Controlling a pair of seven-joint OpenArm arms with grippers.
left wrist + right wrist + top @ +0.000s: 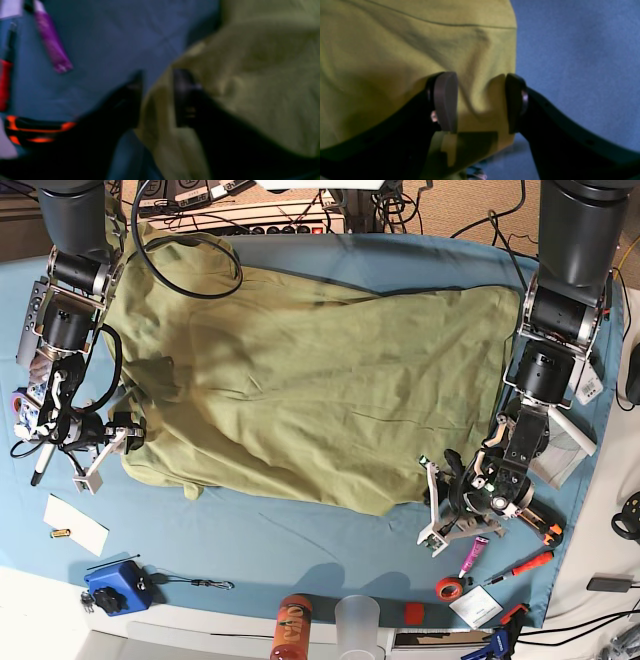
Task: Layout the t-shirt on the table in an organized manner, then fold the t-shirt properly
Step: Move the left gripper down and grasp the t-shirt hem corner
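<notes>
The olive t-shirt (300, 380) lies spread wide on the light blue table (300, 535), rumpled along its near edge. My left gripper (437, 505) sits at the shirt's near right corner. In the blurred left wrist view its jaws (160, 97) stand apart over the t-shirt's (262, 75) edge, with the table (112, 37) beside it. My right gripper (105, 448) is at the shirt's left end. It (481, 102) is open, and a raised fold of the t-shirt (395, 50) sits between the pads beside bare table (582, 62).
A purple tube (472, 557), a red tape roll (447, 588) and a red screwdriver (525, 565) lie near the left gripper. A blue device (112, 585), a white card (75, 525), an orange bottle (292, 625) and a cup (358, 620) line the front edge. A black cable (190, 270) crosses the shirt's far left.
</notes>
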